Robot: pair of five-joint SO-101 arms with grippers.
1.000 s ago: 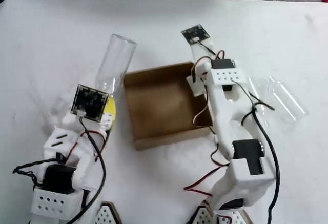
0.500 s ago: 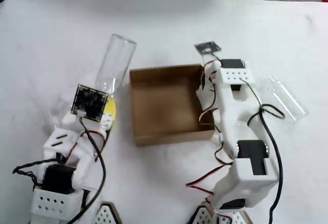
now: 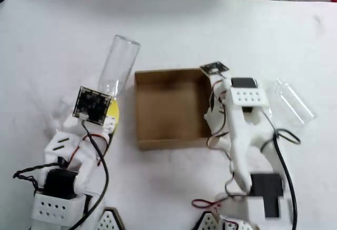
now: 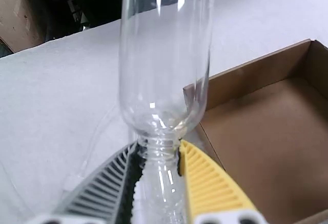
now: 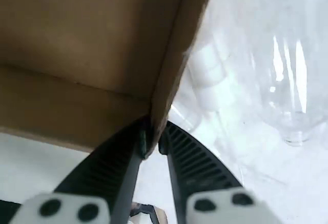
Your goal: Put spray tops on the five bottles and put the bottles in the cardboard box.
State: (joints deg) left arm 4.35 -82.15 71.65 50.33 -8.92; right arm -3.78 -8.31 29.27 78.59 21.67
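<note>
High view: my left wrist board (image 3: 93,105) covers the neck of the bottle (image 3: 120,61). My right arm (image 3: 245,130) lies over the right wall of the box (image 3: 168,106). The arm's lower link is smeared, shape unclear. Both arm bases run off the edge.

Left wrist view: the bottle's far end is cut off. Its mouth is down inside my left gripper (image 4: 158,151), can't make it out. The box runs out at two edges.

Right wrist view: most of the box is out of frame. The second bottle (image 5: 287,80) is cut by the edge. White pieces (image 5: 207,78) beside the box wall are too blurred to name.
</note>
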